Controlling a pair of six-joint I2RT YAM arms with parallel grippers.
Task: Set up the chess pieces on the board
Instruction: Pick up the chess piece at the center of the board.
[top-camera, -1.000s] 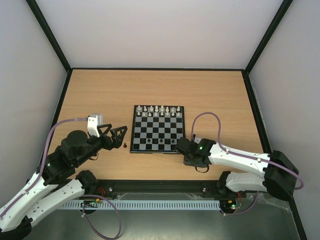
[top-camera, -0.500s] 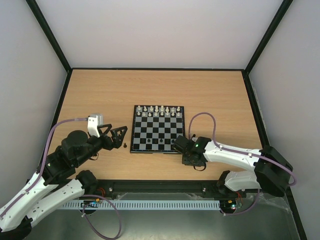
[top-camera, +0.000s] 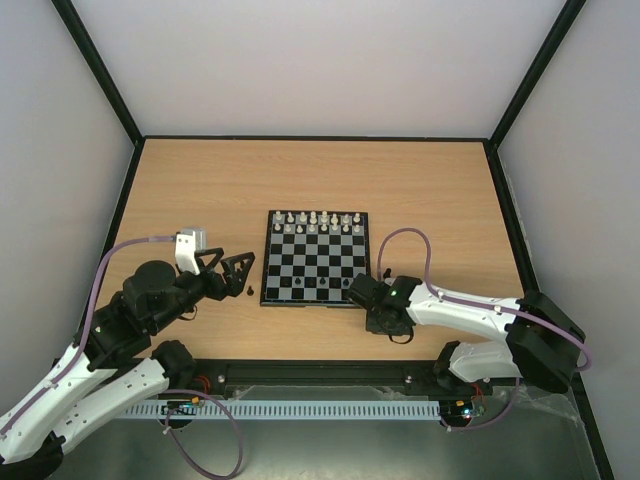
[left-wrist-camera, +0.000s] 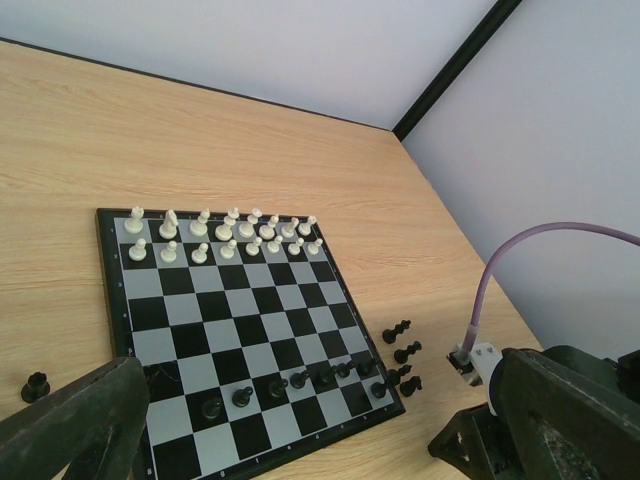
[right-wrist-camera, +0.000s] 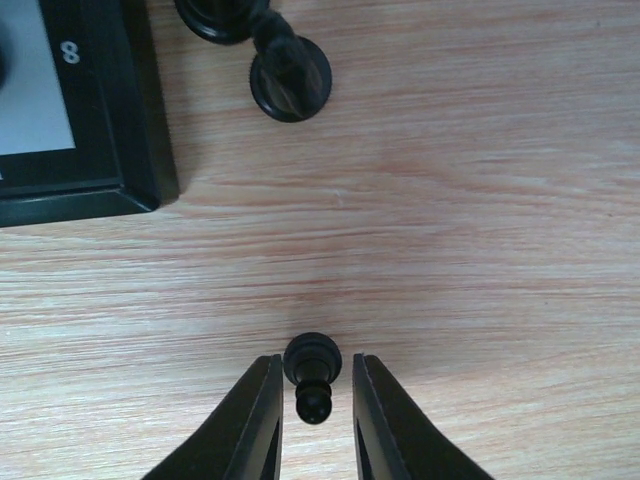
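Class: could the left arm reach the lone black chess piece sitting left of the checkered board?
Probably yes: the left gripper is open, close beside the small black chess piece, nothing between.

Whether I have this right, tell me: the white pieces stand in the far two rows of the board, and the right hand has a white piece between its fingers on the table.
Not quite. The right wrist view shows that the piece inside the right hand is black, not white; it is on the table. The white pieces do stand in the far two rows of the board.
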